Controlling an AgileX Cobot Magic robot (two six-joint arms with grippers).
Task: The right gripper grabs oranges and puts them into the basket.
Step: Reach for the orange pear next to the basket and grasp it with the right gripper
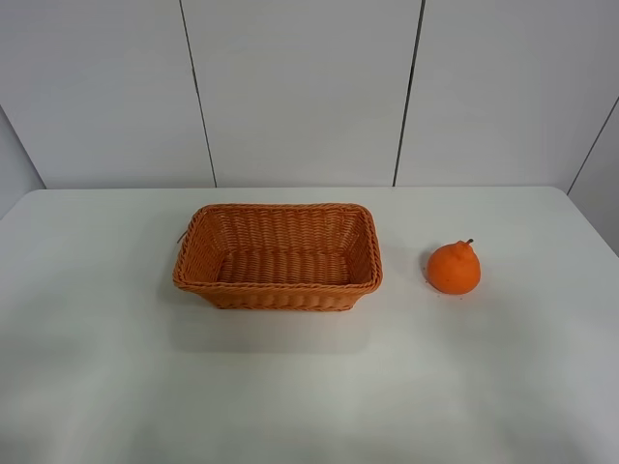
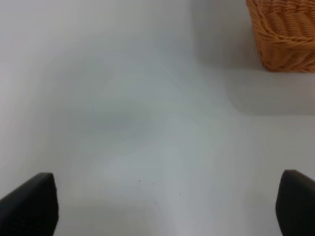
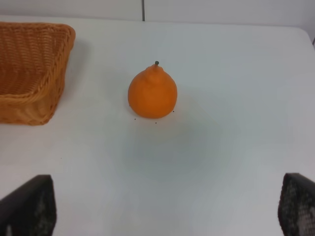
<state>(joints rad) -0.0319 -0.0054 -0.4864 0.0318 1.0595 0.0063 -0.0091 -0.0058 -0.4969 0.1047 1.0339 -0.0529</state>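
Right gripper (image 3: 163,206) spread wide, empty; should straddle the 1 orange (image 3: 152,93) below its knob; basket (image 3: 34,101) near.

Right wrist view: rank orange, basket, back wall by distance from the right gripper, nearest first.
From the right gripper, jaws open:
1. Orange: straight ahead on the table, nearest.
2. Basket: off to the side, toward the table's middle, reaching further back.
3. Back wall: beyond the table's far edge, farthest.
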